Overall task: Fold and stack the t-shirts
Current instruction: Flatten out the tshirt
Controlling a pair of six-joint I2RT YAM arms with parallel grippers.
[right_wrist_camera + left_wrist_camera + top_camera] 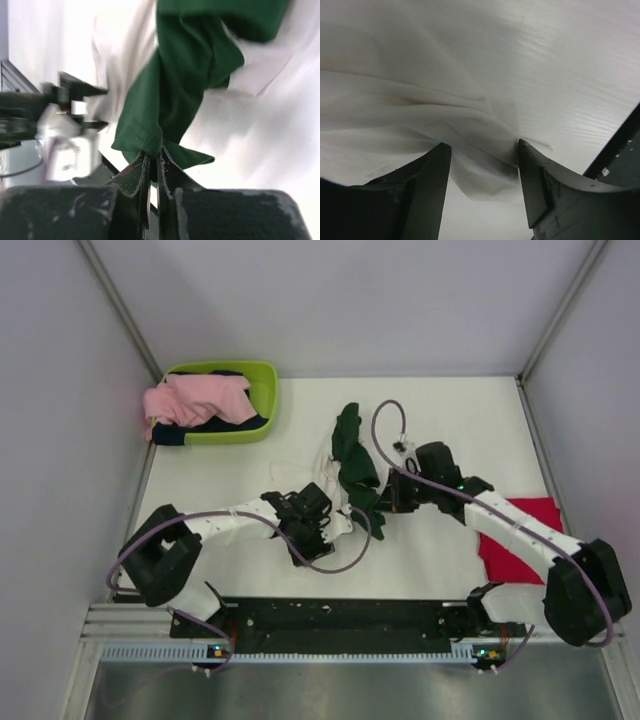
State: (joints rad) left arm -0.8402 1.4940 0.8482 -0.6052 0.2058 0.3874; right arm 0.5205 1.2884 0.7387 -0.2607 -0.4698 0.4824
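The white tee (350, 445) with dark green sleeves sits crumpled mid-table; the red tee (500, 562) lies flat, near right.

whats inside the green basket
A pink cloth lies piled in the basket, spilling over its left rim, with a dark cloth beneath it. Anything under those is covered.

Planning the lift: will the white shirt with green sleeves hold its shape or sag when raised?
Probably floppy: the shirt bunches into soft folds where the right gripper is shut on its green sleeve. Likely thin and light, since white cloth puckers inside the open left gripper.
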